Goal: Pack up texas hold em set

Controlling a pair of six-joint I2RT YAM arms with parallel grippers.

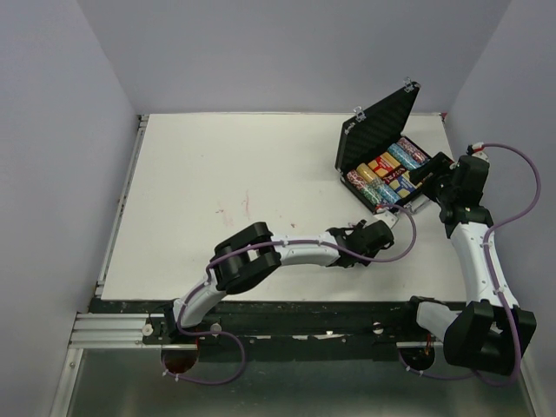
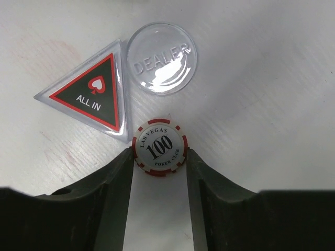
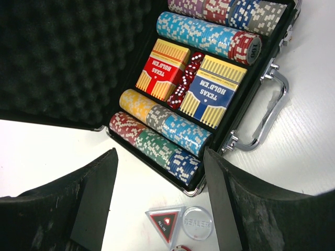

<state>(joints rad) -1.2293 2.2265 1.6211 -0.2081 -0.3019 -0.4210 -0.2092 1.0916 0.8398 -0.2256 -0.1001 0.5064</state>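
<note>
Now we find the left arm (image 1: 287,252) stretched low across the table (image 1: 234,191) toward the right, wrist tipped down. The left gripper (image 2: 159,157) is clamped on a flat-lying 100 chip (image 2: 159,144) (both fingers press its rim). Just beyond lie the ALL IN marker (image 2: 91,97) and the DEALER disc (image 2: 162,57), side by side. The right arm (image 1: 478,261) rises from a bent elbow, and the right gripper (image 3: 159,154) hangs spread and empty over the front edge of the case (image 1: 378,130). The case stands open at the far right, holding chip rows (image 3: 162,133) and card decks (image 3: 214,91).
</note>
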